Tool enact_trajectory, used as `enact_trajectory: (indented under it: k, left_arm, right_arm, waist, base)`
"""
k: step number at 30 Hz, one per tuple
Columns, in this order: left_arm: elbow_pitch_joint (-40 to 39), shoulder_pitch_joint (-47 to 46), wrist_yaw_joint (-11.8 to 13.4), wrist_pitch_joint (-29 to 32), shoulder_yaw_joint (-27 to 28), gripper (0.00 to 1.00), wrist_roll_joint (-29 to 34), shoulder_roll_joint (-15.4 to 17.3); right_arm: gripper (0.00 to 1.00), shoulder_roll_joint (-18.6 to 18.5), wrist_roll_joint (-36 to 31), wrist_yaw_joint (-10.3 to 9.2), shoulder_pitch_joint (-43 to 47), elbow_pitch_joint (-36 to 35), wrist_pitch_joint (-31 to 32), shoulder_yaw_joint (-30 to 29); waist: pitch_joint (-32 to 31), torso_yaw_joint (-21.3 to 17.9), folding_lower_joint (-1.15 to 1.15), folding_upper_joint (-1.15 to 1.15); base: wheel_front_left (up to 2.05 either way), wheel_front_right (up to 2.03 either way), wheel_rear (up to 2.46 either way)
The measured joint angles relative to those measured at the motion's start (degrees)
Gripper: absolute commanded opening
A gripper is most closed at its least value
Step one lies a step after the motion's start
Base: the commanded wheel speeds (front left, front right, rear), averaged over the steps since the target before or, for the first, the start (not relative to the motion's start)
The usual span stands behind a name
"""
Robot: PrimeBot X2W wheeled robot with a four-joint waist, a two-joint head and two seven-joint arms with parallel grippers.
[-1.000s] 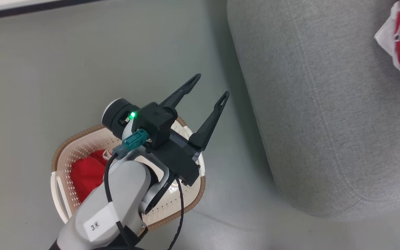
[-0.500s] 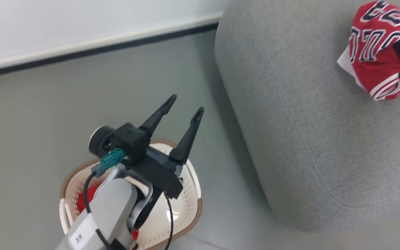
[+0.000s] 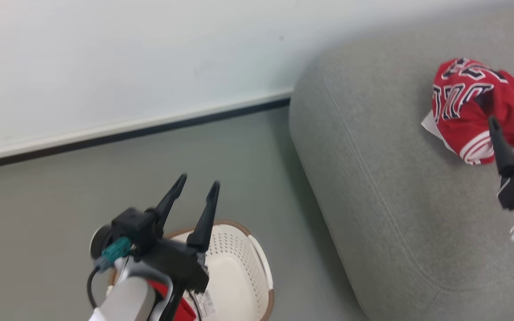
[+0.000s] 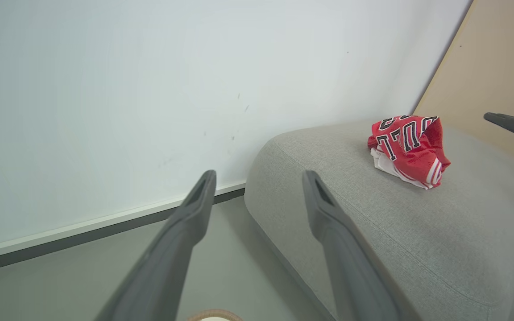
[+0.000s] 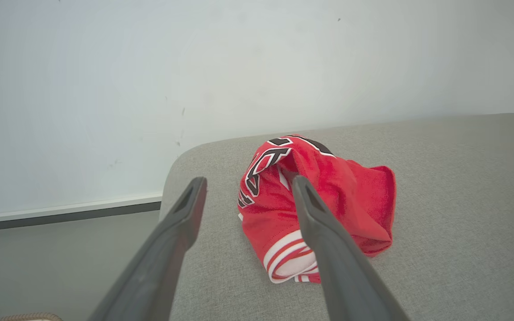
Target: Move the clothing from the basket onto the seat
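One red jersey of the clothing (image 3: 471,107) lies crumpled on the grey seat (image 3: 395,200), near its far right part. My right gripper (image 3: 509,119) stands open just short of it, with nothing between its fingers. In the right wrist view the jersey (image 5: 328,205) lies on the seat (image 5: 453,187) just beyond the open right gripper (image 5: 249,182). My left gripper (image 3: 198,182) is open and empty above the cream basket (image 3: 243,263). A bit of red clothing (image 3: 185,307) shows in the basket under the left wrist. In the left wrist view the left gripper (image 4: 259,176) points toward the seat (image 4: 373,214).
A white wall (image 3: 127,58) with a dark baseboard (image 3: 127,133) runs behind. Grey floor (image 3: 283,178) lies between basket and seat. A beige panel (image 4: 498,67) stands behind the seat. One right-gripper finger (image 4: 511,125) pokes in at the right of the left wrist view.
The head camera has swung, so the whole picture shifted and the wall came in. The right gripper has come into view, open and apart from the jersey. The left gripper stays open over the basket.
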Motion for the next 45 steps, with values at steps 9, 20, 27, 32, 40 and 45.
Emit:
enact_trajectory:
  k: [9,20,27,32,40,45]
  left_arm:
    - [-1.5,6.6,3.1,-0.5,3.2,1.00,-0.9,1.3]
    - [-4.8,12.1,5.7,-1.0,6.5,1.00,-0.5,3.2]
    - [-6.3,13.9,6.2,-1.0,7.7,1.00,-0.3,3.0]
    - [-6.6,16.8,7.2,-1.0,10.1,1.00,-0.2,3.2]
    - [-8.3,19.3,7.6,-1.0,11.9,1.00,0.2,2.8]
    - [-9.2,19.4,7.6,-1.0,12.8,1.00,0.6,2.2]
  right_arm:
    - [1.00,-0.6,0.9,-0.34,10.3,-8.3,-2.7,-1.9]
    - [1.00,1.4,3.0,-7.75,26.7,-22.8,-3.2,-6.6]
    - [1.00,2.2,1.6,-10.65,34.4,-30.9,-3.2,-9.2]
    - [1.00,4.4,-0.6,-11.07,36.2,-35.3,-3.2,-9.4]
    - [1.00,5.1,-3.6,-12.41,40.1,-39.9,-3.2,-12.0]
    - [1.00,5.8,-5.4,-13.16,41.6,-41.9,-3.2,-13.6]
  waist:
    - [-4.4,4.9,0.01,0.00]
    - [-8.3,12.8,0.01,0.00]
    - [-9.3,16.6,0.01,0.00]
    - [-10.0,18.0,0.01,0.01]
    - [-10.8,17.5,0.01,0.01]
    - [-10.7,17.0,0.02,0.01]
  base:
    - [0.00,0.00,0.00]
    - [0.00,0.00,0.00]
    - [0.00,0.00,0.00]
    - [0.00,0.00,0.00]
    - [0.00,0.00,0.00]
    - [0.00,0.00,0.00]
